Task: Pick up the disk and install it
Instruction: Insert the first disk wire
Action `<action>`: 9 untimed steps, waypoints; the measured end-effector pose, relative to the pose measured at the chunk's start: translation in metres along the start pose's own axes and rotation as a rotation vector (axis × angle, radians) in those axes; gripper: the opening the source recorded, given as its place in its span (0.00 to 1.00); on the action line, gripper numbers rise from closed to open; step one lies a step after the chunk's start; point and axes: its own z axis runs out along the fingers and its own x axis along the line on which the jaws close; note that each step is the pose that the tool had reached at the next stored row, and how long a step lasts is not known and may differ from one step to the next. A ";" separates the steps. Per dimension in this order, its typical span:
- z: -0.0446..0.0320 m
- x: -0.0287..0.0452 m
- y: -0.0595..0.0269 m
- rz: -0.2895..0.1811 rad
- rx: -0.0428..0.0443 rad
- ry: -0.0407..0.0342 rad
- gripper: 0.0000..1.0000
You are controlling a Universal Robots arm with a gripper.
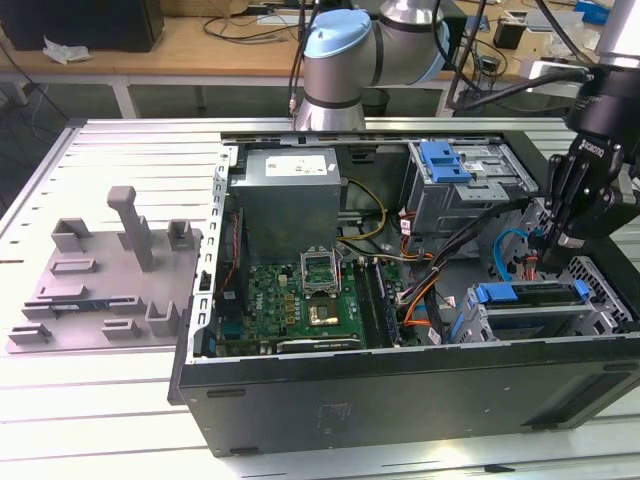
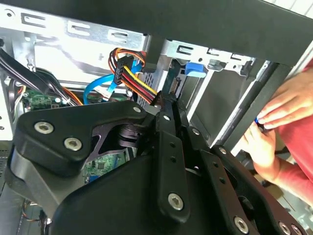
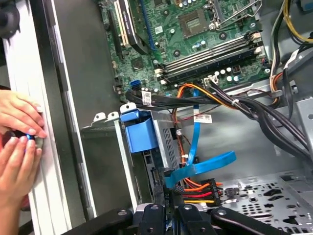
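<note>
Beside flat blue-framed disk (image 1: pixel 530 296): black claw (image 1: pixel 556 240).

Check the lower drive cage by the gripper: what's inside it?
In the exterior view, the drive cage holds the disk, its blue caddy along the top edge. The gripper hangs just above. The cage walls cover the disk's lower part and connectors.
</note>
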 end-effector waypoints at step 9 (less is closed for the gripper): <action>0.0045 0.0133 -0.0034 -0.016 0.0030 -0.0500 0.17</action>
